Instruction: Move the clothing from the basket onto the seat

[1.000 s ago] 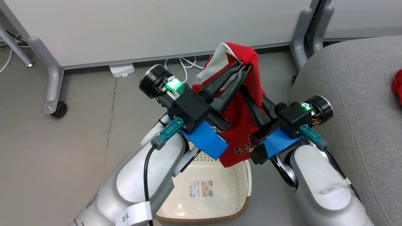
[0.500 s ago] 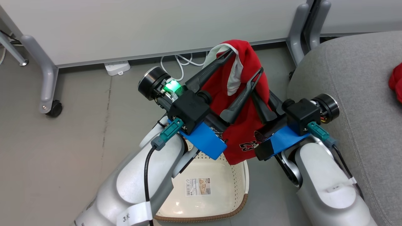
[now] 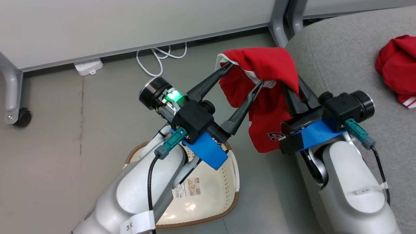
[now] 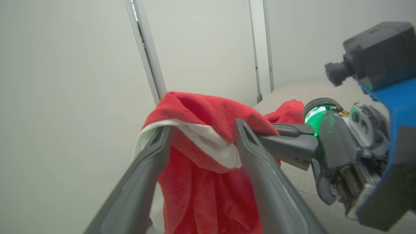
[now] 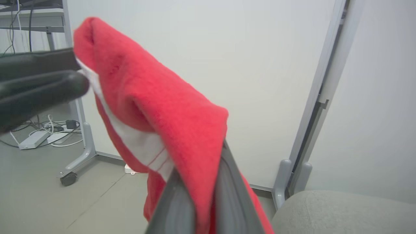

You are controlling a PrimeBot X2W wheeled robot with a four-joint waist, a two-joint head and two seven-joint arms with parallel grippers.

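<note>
The light grey seat (image 3: 341, 58) lies just to the outer side of the right hand (image 3: 298, 96), and its rounded corner passes under that hand's wrist. The grey floor (image 3: 65, 130) spreads beneath both hands, and a white panel (image 3: 130, 26) on grey legs stands beyond their fingertips.

The cream basket (image 3: 232, 169) with a brown rim sits on the floor below and behind the left hand (image 3: 244, 74), partly covered by that arm. A barcode sticker (image 3: 188, 188) shows on its bare bottom.

The red jersey (image 3: 266, 60) hangs in the air between the two hands, off the seat's edge. Its top fold is draped over the right hand's fingers. The right wrist view shows those fingers drawn close together with the cloth pinched between them. Its white-trimmed edge lies across the tips of the left hand's fingers, which are spread wide and clamp nothing. The hem, with a dark printed number, hangs beside the right wrist.

The second red garment (image 3: 395, 65) lies crumpled on the seat, well beyond the right hand's outer side.

A white power strip (image 3: 88, 66) and a looped white cable (image 3: 159, 57) lie on the floor ahead of the left hand.
</note>
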